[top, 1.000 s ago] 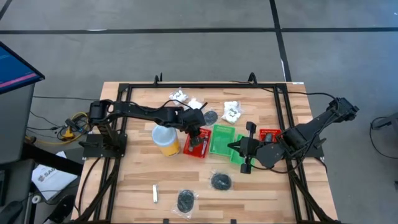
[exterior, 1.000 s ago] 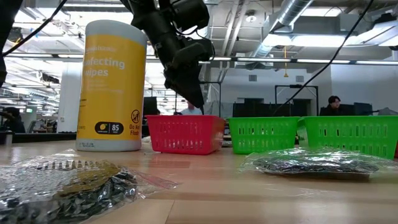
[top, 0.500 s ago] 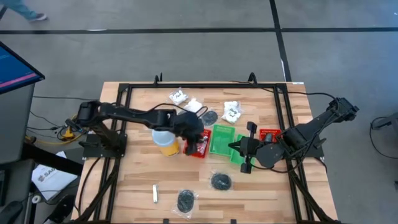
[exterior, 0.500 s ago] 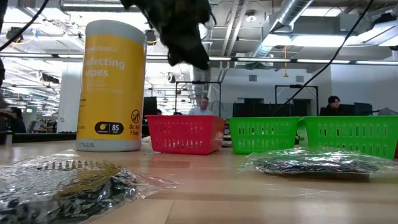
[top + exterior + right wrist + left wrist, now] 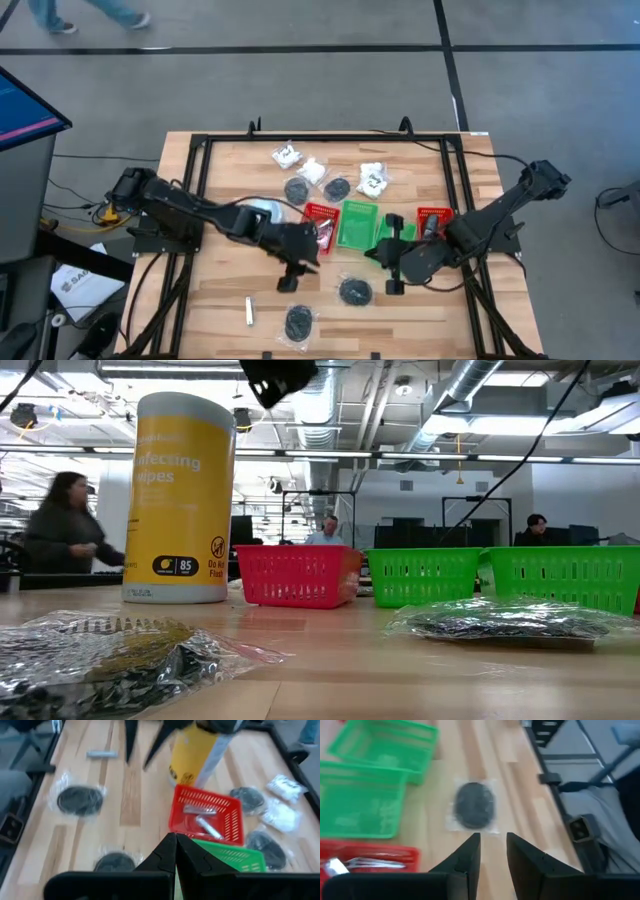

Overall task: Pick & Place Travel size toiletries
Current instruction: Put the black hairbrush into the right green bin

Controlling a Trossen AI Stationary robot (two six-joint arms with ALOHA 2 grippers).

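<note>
Two tubes (image 5: 202,818) lie in our red bin (image 5: 229,824); discs (image 5: 354,291) and packets (image 5: 373,179) remain. Left gripper (image 5: 290,276) spread, empty; right gripper (image 5: 393,271) pressed together.

A tall yellow wipes canister (image 5: 180,500) stands beside a small red plastic basket (image 5: 296,575); green plastic baskets (image 5: 425,576) sit alongside on the wooden table (image 5: 210,290).

1. We see two tubes (image 5: 202,818) lying in the bin (image 5: 321,226) just right of the canister (image 5: 262,212).
2. Two discs (image 5: 354,292) lie nearer the table's (image 5: 430,310) front edge; packets (image 5: 373,179) lie behind the bins.
</note>
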